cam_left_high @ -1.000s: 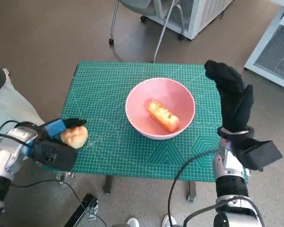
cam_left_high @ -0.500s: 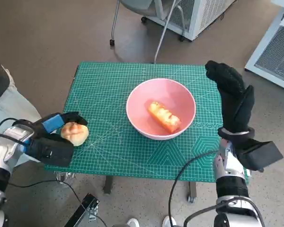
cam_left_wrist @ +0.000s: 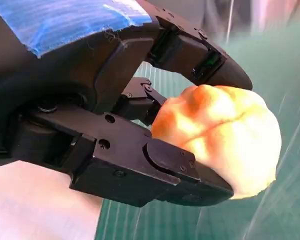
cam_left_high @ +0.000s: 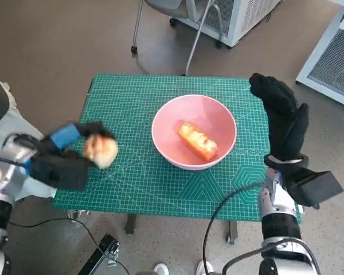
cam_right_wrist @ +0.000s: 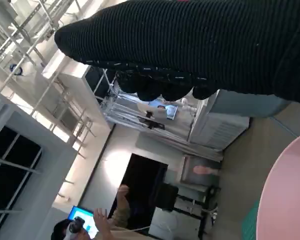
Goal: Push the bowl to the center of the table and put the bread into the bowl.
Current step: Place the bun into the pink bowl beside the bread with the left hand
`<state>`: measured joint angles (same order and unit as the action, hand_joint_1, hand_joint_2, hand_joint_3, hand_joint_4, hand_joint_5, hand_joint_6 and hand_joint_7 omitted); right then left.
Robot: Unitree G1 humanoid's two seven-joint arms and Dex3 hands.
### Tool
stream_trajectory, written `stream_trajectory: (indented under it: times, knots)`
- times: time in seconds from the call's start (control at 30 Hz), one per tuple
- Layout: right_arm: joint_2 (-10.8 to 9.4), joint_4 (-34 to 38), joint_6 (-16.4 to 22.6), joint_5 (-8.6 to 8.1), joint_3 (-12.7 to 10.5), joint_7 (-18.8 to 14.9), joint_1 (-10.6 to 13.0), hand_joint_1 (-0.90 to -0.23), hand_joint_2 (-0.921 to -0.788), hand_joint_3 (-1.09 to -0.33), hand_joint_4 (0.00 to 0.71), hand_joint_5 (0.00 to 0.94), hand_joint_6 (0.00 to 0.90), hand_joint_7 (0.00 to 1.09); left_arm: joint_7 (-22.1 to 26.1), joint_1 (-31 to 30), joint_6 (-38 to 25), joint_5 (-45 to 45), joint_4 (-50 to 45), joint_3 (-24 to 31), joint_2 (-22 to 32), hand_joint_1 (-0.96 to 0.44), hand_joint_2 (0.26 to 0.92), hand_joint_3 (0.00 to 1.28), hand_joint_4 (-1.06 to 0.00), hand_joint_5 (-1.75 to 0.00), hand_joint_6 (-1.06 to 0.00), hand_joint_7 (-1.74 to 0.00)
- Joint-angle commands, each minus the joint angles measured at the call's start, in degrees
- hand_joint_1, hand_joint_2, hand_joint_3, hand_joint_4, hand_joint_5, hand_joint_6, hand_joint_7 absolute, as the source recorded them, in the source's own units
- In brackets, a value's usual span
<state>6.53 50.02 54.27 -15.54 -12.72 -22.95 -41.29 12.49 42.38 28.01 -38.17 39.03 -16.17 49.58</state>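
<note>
bowl: smooth, glossy pink, perhaps plastic
right hand: black knitted cloth
mat: matt green, gridded

One pink bowl on the desk. Two pieces of bread: one long loaf lying in the bowl, one round bun gripped in the left hand. Two hands up, the gloved right hand upright beside the bowl. One green mat.
</note>
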Motion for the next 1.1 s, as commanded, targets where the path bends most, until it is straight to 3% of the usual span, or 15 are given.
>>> stream_trajectory:
  times: [0.03,0.33,0.67,0.93,1.1]
  knots:
    - [-0.18,1.24,-0.35,0.07,-0.02,-0.51,1.29,-0.535,-0.921,-0.793,0.388,0.002,0.069,0.77,-2.21,3.98,-1.39,0.12,-6.48,2.55,0.18,0.0,0.906,0.04,-0.61,-1.23,-0.83,-0.97]
    - [-0.18,2.08,-0.14,0.15,0.02,-0.69,0.82,-0.537,-0.921,-0.795,0.387,0.001,0.066,0.76,-2.02,11.07,-6.38,0.09,-12.97,1.8,-7.47,0.0,0.908,0.04,-0.59,-1.2,-0.85,-1.0]
    - [-0.32,1.69,0.32,-0.55,-0.35,-1.41,1.4,-0.547,-0.921,-0.793,0.388,0.001,0.067,0.76,-6.91,17.29,-2.45,-1.39,-0.64,-3.77,-19.02,0.0,0.917,0.04,-0.59,-1.21,-0.81,-1.04]
    - [-0.07,1.05,-0.26,-1.73,-1.13,-2.08,1.88,-0.563,-0.921,-0.749,0.393,0.004,0.087,0.76,-12.08,20.43,-1.31,-7.03,7.02,-9.96,-24.49,0.0,0.92,0.07,-0.58,-1.16,-0.74,-1.17]
    - [0.08,0.31,-0.62,-1.95,-1.31,-1.9,2.35,-0.576,-0.921,-0.731,0.396,0.005,0.101,0.75,-13.93,21.71,-2.04,-9.78,11.01,-12.92,-27.11,0.0,0.92,0.07,-0.57,-1.22,-0.73,-1.13]
